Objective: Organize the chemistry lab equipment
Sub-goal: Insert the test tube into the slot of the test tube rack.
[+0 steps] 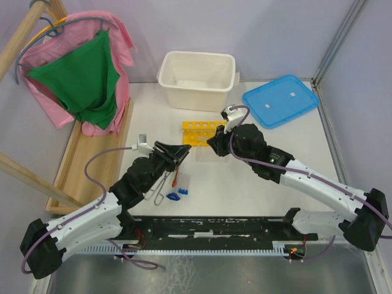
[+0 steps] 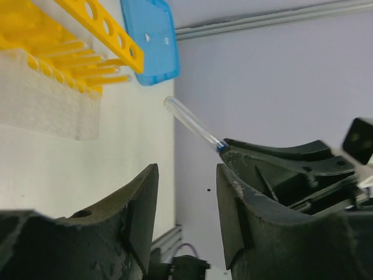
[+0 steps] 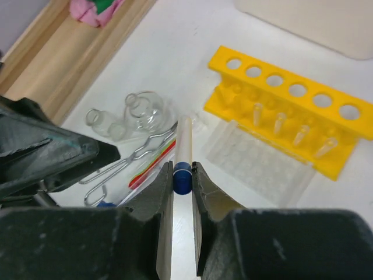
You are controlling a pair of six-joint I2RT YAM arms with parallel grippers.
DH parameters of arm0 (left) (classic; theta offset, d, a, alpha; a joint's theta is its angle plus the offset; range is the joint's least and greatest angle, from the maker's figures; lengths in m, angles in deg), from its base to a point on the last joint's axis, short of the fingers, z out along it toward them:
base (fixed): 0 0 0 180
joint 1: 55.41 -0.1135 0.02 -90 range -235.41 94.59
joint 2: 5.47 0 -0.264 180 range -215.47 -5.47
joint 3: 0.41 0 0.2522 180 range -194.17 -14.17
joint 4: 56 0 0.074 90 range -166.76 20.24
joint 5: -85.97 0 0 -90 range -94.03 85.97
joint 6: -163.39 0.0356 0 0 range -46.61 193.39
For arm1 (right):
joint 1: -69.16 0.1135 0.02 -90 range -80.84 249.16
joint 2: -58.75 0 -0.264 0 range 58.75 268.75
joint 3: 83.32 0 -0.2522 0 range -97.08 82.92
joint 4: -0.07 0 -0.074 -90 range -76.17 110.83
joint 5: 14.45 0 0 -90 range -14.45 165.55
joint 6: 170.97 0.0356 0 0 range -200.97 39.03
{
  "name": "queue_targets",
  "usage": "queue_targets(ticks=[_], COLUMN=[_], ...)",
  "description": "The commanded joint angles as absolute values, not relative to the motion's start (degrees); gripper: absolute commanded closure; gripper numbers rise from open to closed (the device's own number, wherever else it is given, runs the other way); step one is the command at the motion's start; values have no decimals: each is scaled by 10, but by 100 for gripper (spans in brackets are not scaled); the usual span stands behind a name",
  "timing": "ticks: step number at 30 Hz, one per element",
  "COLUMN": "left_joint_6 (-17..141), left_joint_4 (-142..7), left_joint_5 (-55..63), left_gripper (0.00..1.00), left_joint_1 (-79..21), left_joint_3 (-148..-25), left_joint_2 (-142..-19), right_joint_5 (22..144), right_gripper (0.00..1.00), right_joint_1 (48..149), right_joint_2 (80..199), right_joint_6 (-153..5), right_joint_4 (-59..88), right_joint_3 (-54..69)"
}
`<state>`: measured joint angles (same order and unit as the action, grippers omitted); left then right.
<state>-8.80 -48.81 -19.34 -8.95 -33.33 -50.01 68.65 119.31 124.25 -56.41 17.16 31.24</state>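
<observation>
Blue-capped tube (image 3: 184, 140), gripped at its cap end by my right pincer (image 3: 182, 175), hangs in the air just on the near side of the yellow rack (image 3: 290, 111), its clear body pointing left. My left pincer (image 2: 186, 204) stands to the near left of the yellow rack with its jaws apart and nothing between them, facing the right one. From its wrist camera the tube's rounded tip shows plainly, while the cap is half buried in the right pincer's dark fingers. The rack rests on the table (image 1: 245, 177), the round holes of its top row unfilled. Small conical shapes show below that row, and I cannot tell whether they are pegs or tubes. A ribbed clear plastic sheet (image 3: 256, 169) lies against the rack's near side. To the rack's near left, two glass flasks (image 3: 143, 109), metal tongs (image 3: 125, 166) and a thin red rod (image 3: 154, 163) lie close together, partly cut off by my fingers. In the overhead view the flasks cannot be made out beside my left arm. Small blue pieces (image 1: 177, 196), too small to identify, lie nearer still. Behind the rack is the white tub (image 1: 197, 73), and to the rack's right rear is the blue lid (image 1: 280, 101).
</observation>
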Motion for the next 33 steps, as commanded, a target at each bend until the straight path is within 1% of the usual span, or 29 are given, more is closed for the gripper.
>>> queue_targets(ticks=[1,5,6,7,8,10,12,15,19,23,27,33], left_joint_6=[121,224,242,252,258,266,271,288,320,329,327,339], left_joint_4=[-692,-802,-822,-846,-856,-854,-850,-871,-910,-921,-895,-904], left_joint_5=[-214,-194,-190,-193,-198,-206,-223,-255,-251,-226,-223,-238], left_gripper=[50,53,56,64,68,71,70,67,65,66,66,66], left_joint_1=[-91,-91,-91,-91,-91,-91,-91,-92,-92,-92,-92,-91], left_joint_3=[-446,-548,-569,-585,-594,-590,-580,-581,-613,-624,-602,-605], left_joint_2=[-518,-596,-624,-640,-648,-642,-618,-592,-621,-670,-670,-672], right_joint_5=[579,541,536,535,538,566,606,688,748,775,783,783], right_gripper=[97,96,96,96,95,95,95,94,93,93,93,93], right_joint_1=[1196,1187,1184,1179,1173,1147,1113,1055,1019,1017,1017,1017], right_joint_2=[1280,1349,1366,1381,1394,1414,1425,1443,1483,1523,1535,1567], right_joint_6=[-620,-638,-641,-643,-645,-645,-643,-647,-666,-676,-677,-686], right_joint_4=[342,481,515,541,563,593,613,629,657,674,658,661], right_joint_3=[199,86,58,34,15,-12,-28,-46,-74,-93,-75,-79])
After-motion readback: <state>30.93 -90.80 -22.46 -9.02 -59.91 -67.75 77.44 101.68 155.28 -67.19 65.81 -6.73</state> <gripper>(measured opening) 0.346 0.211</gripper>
